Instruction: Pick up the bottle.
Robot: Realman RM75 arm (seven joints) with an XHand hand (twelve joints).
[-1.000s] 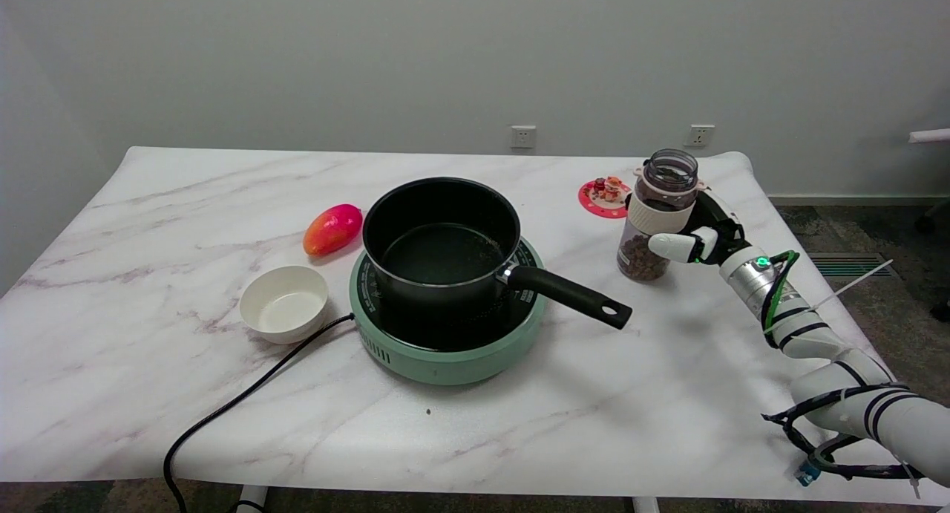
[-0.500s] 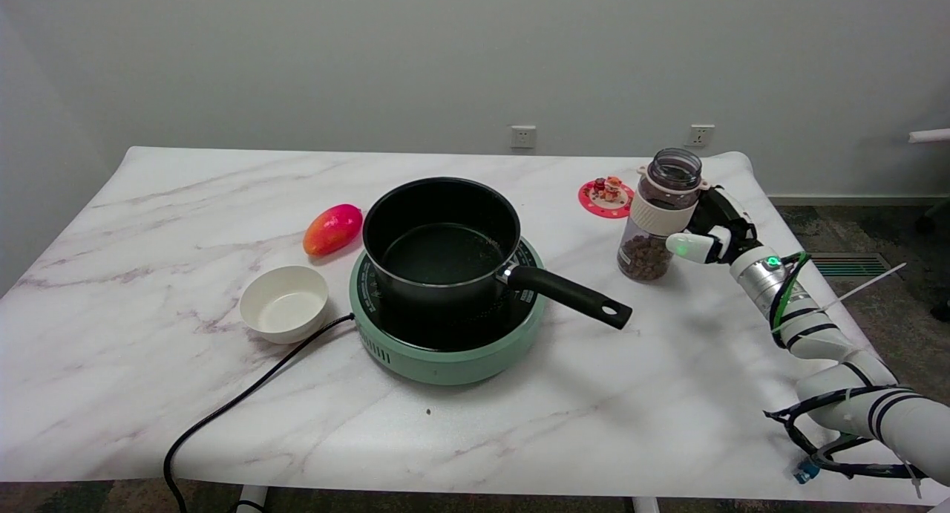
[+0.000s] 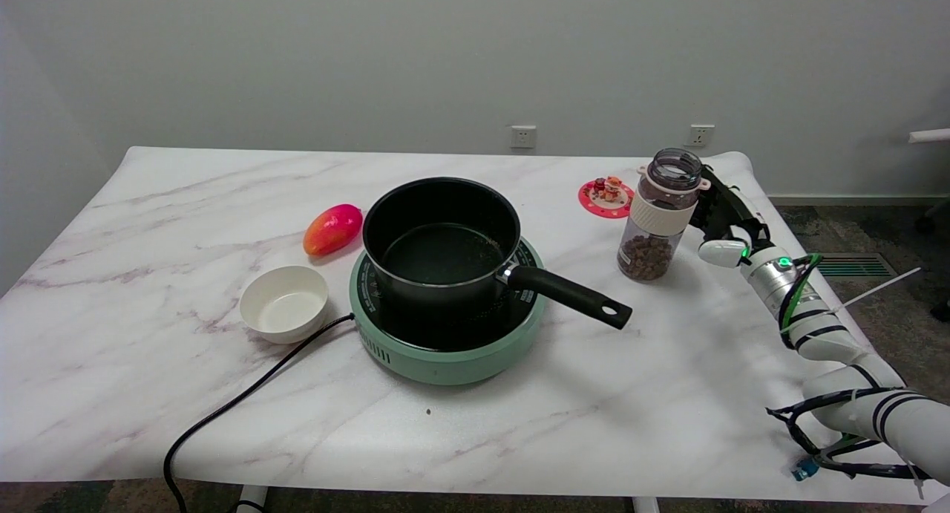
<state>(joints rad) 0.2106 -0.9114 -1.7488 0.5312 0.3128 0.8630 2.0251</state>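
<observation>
Nearest the camera, a black power cord [image 3: 223,413] trailing off the front edge of the marble-patterned table [image 3: 668,394] and running up to a mint-green induction cooker [image 3: 445,350]. On the cooker, a black saucepan [image 3: 441,238], empty, its black handle pointing toward the lower right. Just left of the cooker, a small white bowl [image 3: 284,303], upright and close to the cooker but clear of its base. A little farther back and to the left of the pan, a red-and-orange mango [image 3: 332,229] lying on its side. On the right, reaching in from the lower right corner, a white arm ending in the right hand [image 3: 726,223], raised just beside the bottle [image 3: 659,214] on its right side. Fingers spread and grasping nothing, with a visible gap between the white thumb tip and the bottle's side; contact by the dark fingers nearer the bottle's neck hard to judge from this angle. Bottle standing upright on the table to the right of the pan handle, clear-walled with a white band around the middle, uncapped, brown pellets filling the lower part. Just behind and left of the bottle, a round pink coaster [image 3: 606,197] bearing small figures. Farthest back, two wall sockets [image 3: 523,136] on the pale wall.
</observation>
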